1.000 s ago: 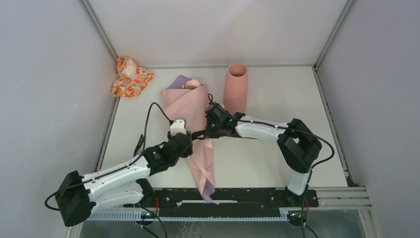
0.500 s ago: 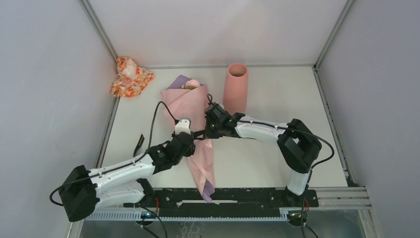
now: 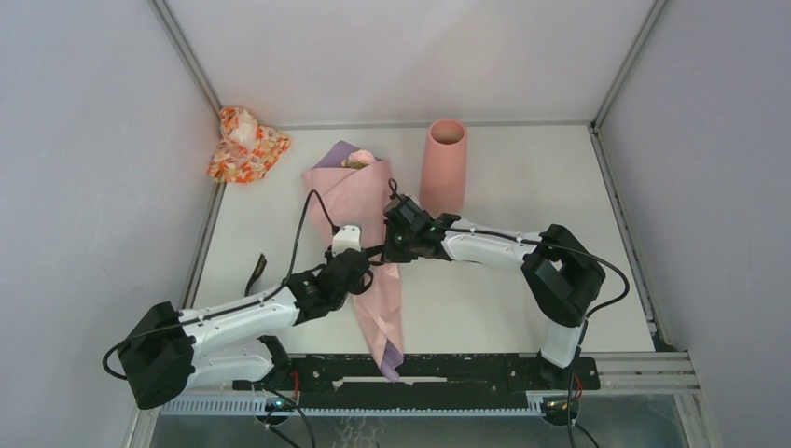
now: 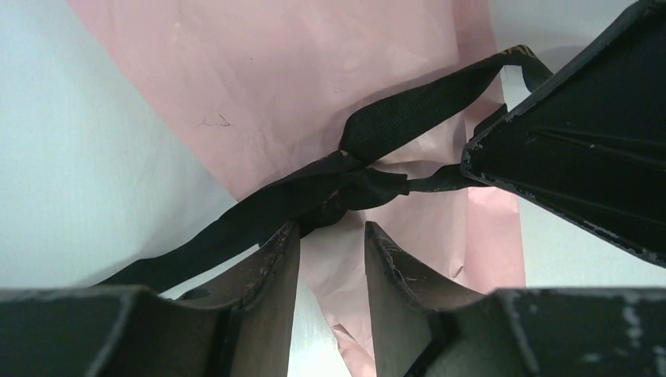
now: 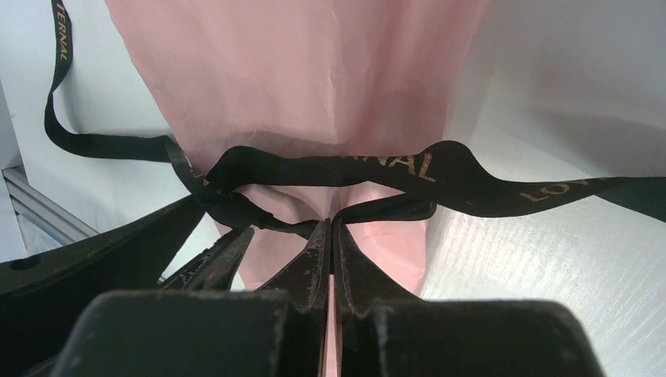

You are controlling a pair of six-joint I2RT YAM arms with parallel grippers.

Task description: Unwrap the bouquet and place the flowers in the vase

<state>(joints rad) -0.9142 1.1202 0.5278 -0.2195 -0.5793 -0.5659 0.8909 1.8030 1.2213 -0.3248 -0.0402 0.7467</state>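
Left gripper [image 3: 362, 271] advanced — wrist view shows ribbon [image 4: 345, 184] knotted

Lighting: bright, even, diffuse, from overhead; we note only soft shadows on the desk [image 3: 504, 308]. Overhead view sharp. Wrist views: we log nearest foreground dark and blurred, faint sheen on desk.

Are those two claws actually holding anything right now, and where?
The right gripper pinches the black ribbon beside its knot; the left gripper stands open, holding nothing.
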